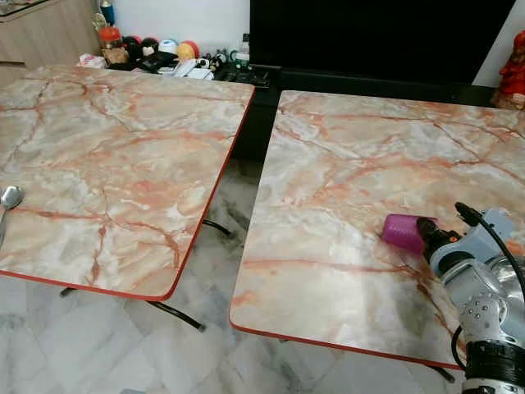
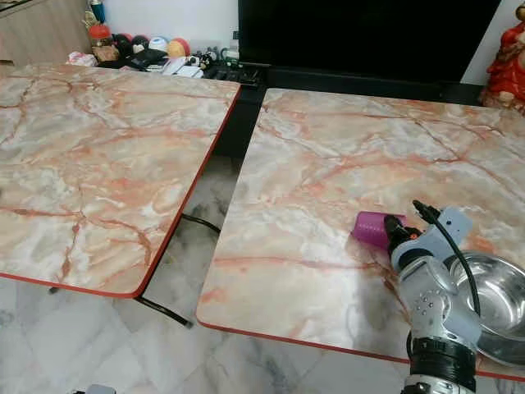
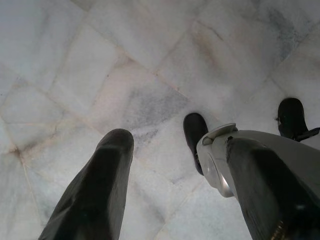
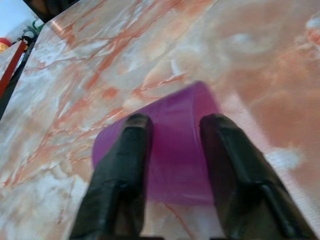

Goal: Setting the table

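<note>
Right hand [image 4: 172, 135] over the right surface [image 2: 344, 164], fingers [image 4: 125, 165] astride a purple cup [image 4: 175, 150]. Cup looks tipped, side-on, held just above or at the surface near the front right area; can't tell if it touches. Fingers sit on both sides of the cup and appear to grip it, moderately spread to cup width. Steel bowl [image 2: 492, 304] just beside the right arm, at the surface's front right edge. Spoon [image 1: 8, 201] on the left surface [image 1: 115, 164], at its left edge, well apart from the cup.

Left hand [image 3: 170, 165] hangs idle over the tiled floor [image 3: 125, 60], fingers apart, holding nothing.

Step, my read: placing the cup as part of a setting. Next likely needs turning it upright, setting it down near the bowl, then releasing.
</note>
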`<state>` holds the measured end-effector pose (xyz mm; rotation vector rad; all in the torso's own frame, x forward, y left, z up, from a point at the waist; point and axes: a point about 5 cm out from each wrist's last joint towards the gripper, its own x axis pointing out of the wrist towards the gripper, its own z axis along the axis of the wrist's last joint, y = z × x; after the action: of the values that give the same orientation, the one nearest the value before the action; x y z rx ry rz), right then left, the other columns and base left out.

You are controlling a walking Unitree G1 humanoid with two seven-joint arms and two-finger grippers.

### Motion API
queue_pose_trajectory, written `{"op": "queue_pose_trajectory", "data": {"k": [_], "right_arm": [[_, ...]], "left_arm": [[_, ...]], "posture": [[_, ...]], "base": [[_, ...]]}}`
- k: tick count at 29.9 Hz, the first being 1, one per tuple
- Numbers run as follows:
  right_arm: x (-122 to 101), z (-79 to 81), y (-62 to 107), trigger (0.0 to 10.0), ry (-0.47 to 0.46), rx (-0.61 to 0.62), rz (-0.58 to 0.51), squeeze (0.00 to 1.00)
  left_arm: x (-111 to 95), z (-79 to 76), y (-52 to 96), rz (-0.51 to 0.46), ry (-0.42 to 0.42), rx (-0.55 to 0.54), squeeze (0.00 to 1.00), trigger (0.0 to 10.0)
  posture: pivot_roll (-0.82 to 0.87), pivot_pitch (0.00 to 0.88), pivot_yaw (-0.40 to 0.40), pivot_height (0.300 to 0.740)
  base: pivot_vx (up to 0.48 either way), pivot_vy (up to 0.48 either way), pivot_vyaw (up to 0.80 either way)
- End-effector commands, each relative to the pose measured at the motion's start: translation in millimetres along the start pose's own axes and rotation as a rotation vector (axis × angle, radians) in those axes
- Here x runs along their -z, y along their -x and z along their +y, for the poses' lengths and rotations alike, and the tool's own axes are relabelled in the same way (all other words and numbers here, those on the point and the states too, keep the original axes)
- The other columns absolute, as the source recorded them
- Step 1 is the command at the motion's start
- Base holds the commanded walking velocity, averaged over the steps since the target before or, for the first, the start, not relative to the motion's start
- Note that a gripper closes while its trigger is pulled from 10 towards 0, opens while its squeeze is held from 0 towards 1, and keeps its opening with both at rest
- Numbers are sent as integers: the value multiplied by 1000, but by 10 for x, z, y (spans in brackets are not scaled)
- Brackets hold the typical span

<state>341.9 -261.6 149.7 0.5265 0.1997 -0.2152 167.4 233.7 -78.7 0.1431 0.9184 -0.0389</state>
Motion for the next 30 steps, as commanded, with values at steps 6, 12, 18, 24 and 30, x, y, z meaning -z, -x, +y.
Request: {"op": "queue_pose_trajectory", "data": {"k": [6, 12, 18, 24, 30], "right_arm": [[203, -58, 22, 0, -15, 39, 92, 0], [261, -11, 39, 0, -32, 37, 99, 0], [302, 19, 40, 0, -40, 38, 105, 0], [322, 65, 41, 0, -55, 36, 104, 0], [282, 77, 26, 0, -48, 39, 83, 0]], "left_arm": [[63, 28, 19, 23, -6, -7, 0, 10000], [52, 30, 16, 22, -12, -5, 0, 10000], [39, 30, 12, 20, -18, -4, 0, 10000], [39, 18, 10, 22, -22, 0, 0, 10000], [44, 20, 11, 23, -22, -5, 0, 10000]], "posture": [[-41, 128, -1, 740], [-41, 127, -1, 740], [-44, 129, 0, 740], [-43, 128, 0, 740], [-42, 128, -2, 740]], "base": [[0, 0, 0], [0, 0, 0], [0, 0, 0], [0, 0, 0], [0, 0, 0]]}}
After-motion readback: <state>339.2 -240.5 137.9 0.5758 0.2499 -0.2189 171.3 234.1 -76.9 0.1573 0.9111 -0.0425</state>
